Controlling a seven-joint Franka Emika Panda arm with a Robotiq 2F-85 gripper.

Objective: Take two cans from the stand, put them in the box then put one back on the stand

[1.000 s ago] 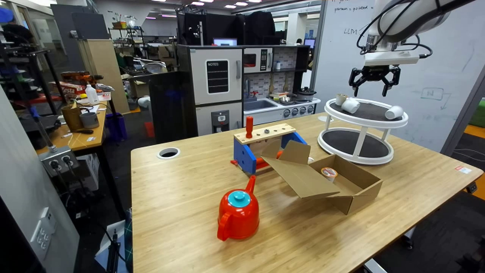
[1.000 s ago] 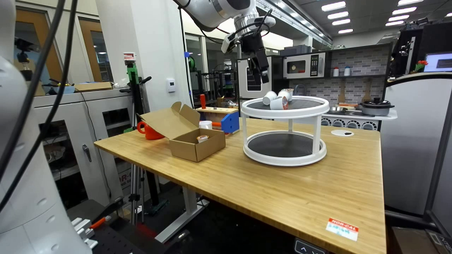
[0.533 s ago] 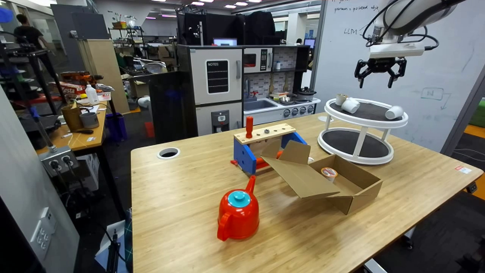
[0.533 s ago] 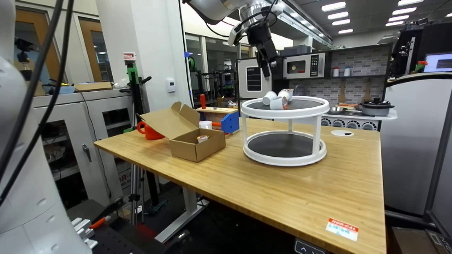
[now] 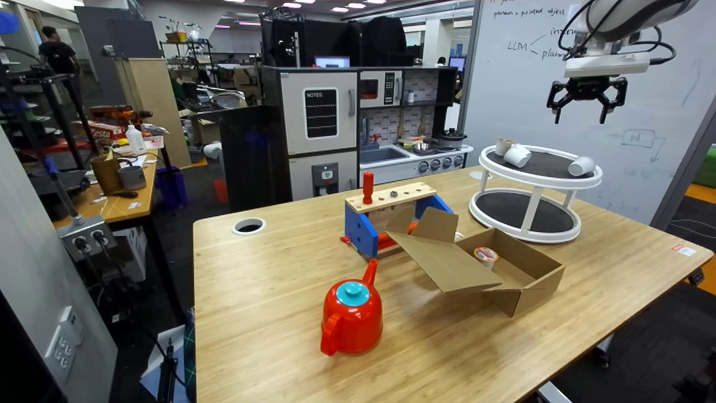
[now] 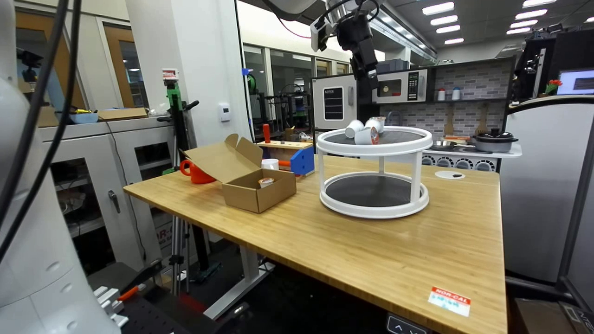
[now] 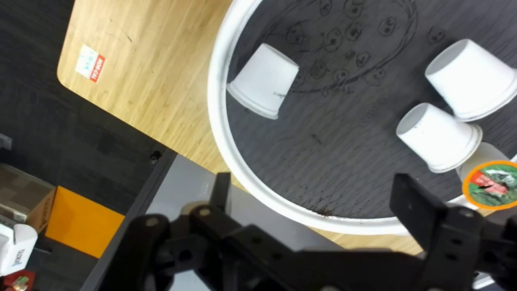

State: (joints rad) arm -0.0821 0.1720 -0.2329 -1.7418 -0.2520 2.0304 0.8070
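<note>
1. We see the Robotiq gripper (image 5: 580, 118) above the white two-tier stand (image 6: 375, 150), its jaws parted wide, released.
2. On the stand's upper tier we count four coffee-pod cans (image 7: 440, 139): three cluster together, and a fourth can (image 7: 264, 81) lies on its side near the rim, well apart.
3. Inside the cardboard box (image 5: 540, 291) we find another can (image 5: 485, 256), upright, printed lid upward.

The honey-coloured rectangular wooden tabletop (image 5: 268, 313) is smooth, with visible grain and a soft sheen. The red rounded plastic teapot (image 5: 358, 321) is smooth and glossy. The shallow brown cardboard box (image 5: 540, 290) looks matt. The white round two-tier plastic stand (image 7: 219, 117) looks smooth, its dark circular upper shelf (image 7: 335, 153) matt and rippled. The small white tapered plastic cans (image 7: 264, 79) look smooth, the black two-fingered gripper (image 7: 313, 188) matt.
</note>
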